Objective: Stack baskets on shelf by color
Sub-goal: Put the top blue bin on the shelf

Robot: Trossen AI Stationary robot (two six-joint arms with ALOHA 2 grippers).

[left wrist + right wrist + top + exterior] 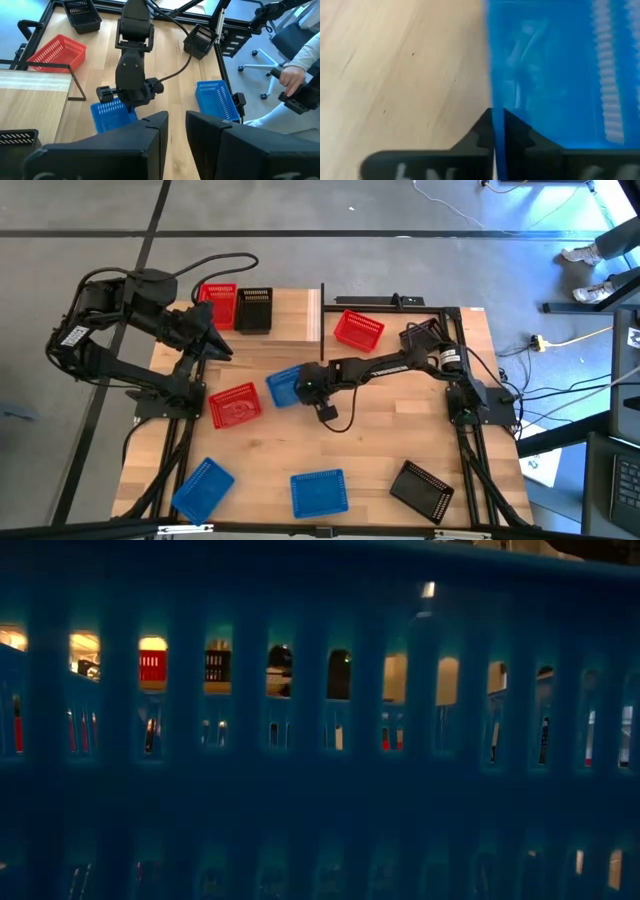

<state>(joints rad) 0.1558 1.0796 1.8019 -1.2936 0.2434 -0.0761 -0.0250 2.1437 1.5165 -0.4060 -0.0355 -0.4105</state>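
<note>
The wooden counter (380,470) fills most of the high view, with the paler shelf (290,325) set at its 11 o'clock part, black posts at its edges. The right arm reaches from the 3 o'clock side toward the middle, and the right gripper (308,387) is clenched on the thin wall of a blue basket (285,387) lying near the counter's centre; in the right wrist view that blue wall (496,140) stands pinched between the two dark fingers. The left arm hangs over the 10 o'clock side, its left gripper (215,340) just beside the shelf's 6 o'clock edge, its fingers standing a little apart and holding nothing. On the shelf sit a red basket (218,303) and a black basket (254,310) side by side, touching or nearly so. Another red basket (358,329) lies on the counter just off the shelf's 3 o'clock edge, and a third red one (235,405) lies at 9 o'clock of the held blue basket. Along the 6 o'clock edge lie two more blue baskets (202,489) (319,493) and a second black basket (421,490), well apart from one another. The low view is filled by a blue slotted wall (320,790). In the left wrist view a person's hand (290,77) shows beyond the counter.
</note>
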